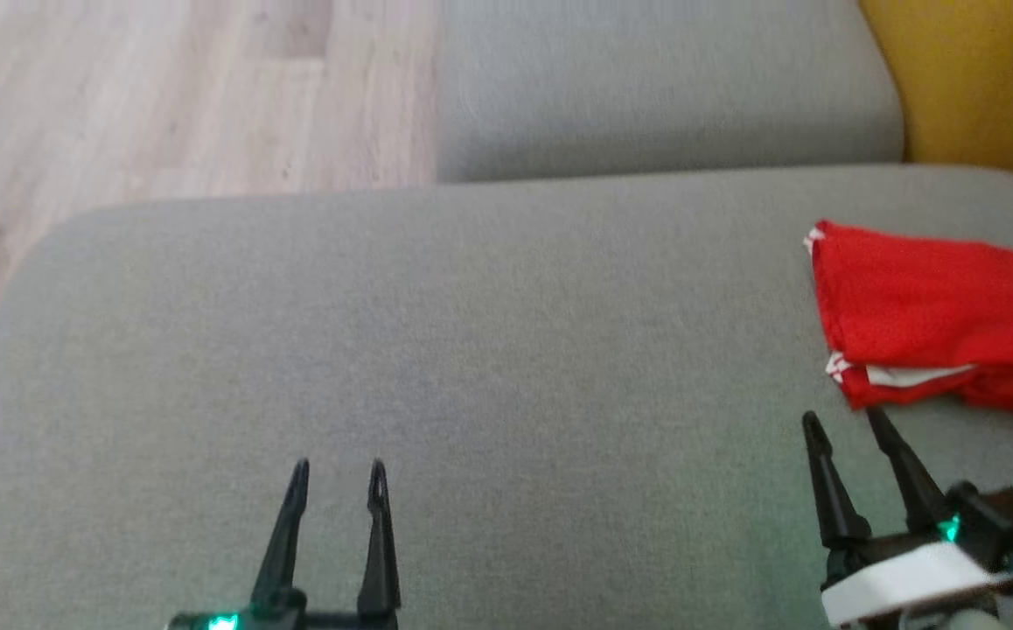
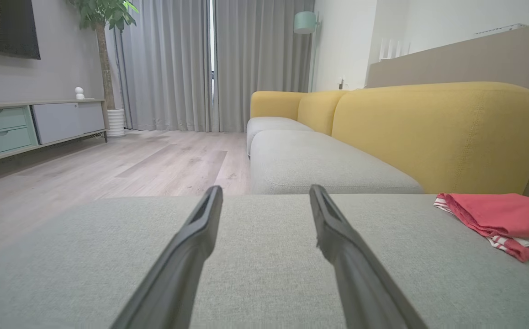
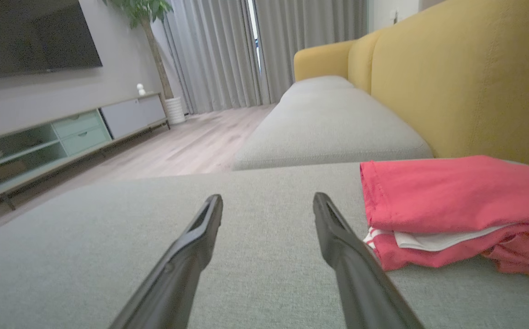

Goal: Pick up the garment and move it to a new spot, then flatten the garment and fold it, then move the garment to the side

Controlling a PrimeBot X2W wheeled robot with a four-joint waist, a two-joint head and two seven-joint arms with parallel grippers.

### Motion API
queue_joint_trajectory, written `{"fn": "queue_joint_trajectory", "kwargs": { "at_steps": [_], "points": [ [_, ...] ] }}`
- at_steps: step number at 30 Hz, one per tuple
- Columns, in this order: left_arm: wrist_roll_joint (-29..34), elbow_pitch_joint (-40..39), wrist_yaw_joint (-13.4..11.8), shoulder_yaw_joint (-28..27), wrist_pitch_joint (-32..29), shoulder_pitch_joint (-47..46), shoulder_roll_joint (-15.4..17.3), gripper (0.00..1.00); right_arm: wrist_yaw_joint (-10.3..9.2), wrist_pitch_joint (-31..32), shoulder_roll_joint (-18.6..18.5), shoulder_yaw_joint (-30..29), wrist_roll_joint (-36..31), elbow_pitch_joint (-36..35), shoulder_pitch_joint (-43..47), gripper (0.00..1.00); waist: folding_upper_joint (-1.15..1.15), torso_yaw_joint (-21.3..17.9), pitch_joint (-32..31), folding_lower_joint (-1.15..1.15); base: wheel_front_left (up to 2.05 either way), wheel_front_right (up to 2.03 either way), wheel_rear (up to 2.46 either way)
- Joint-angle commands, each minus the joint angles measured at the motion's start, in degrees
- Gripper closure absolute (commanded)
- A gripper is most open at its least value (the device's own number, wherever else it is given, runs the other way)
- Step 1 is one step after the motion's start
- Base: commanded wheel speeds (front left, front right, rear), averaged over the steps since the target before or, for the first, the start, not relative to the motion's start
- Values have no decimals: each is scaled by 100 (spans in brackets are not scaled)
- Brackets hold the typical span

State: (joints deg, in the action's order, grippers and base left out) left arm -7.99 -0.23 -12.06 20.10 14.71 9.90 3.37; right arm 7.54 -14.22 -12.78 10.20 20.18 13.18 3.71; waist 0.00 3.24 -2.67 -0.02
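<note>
garment: folded red fabric garment with white stripe trim, flat on grey fabric sofa seat cushion
garment place: just ahead of the right fingertips and off to their right side; not touching; well right of the left fingers
garment axis: visible part runs longer crosswise to the right fingers than along them, slightly slanted; right end cut by head view edge
garment facing: neat folded edge with white-striped corners faces left, toward the bare cushion; looser layers and a white inner layer show on the side nearest the right fingers
left gripper: fingers spread, nothing between them, pointing straight ahead, low over the cushion
right gripper: fingers released, spread, empty; tips angled slightly leftward in head view, right tip close to the garment's near corner
right wrist: white band behind the fingers, blue cable at its side
beyond fingertips: second grey cushion, yellow fabric backrest, pale wood floor
</note>
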Motion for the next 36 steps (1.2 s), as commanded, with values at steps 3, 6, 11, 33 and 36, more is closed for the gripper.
{"fn": "queue_joint_trajectory", "kwargs": {
  "at_steps": [3,6,11,33,36],
  "points": [
    [43,-238,67,-252,29,46,-1,0,-5,-75,265,-313,-358,-533,246,0,0,105,-250,2,0,0,0],
    [85,-281,119,-296,29,157,-2,0,-5,-76,482,-488,-530,-680,532,0,0,124,-320,2,0,0,0],
    [132,-295,201,-367,29,199,-7,0,-5,-77,605,-604,-688,-774,713,0,0,119,-374,2,0,0,0],
    [-801,265,398,-334,-150,310,45,100,-1,165,708,-753,146,-273,759,100,0,51,-351,2,0,0,0],
    [-1019,309,444,-378,-189,253,55,100,-1,208,708,-767,342,-262,712,100,0,41,-334,2,0,0,0]
  ]
}}
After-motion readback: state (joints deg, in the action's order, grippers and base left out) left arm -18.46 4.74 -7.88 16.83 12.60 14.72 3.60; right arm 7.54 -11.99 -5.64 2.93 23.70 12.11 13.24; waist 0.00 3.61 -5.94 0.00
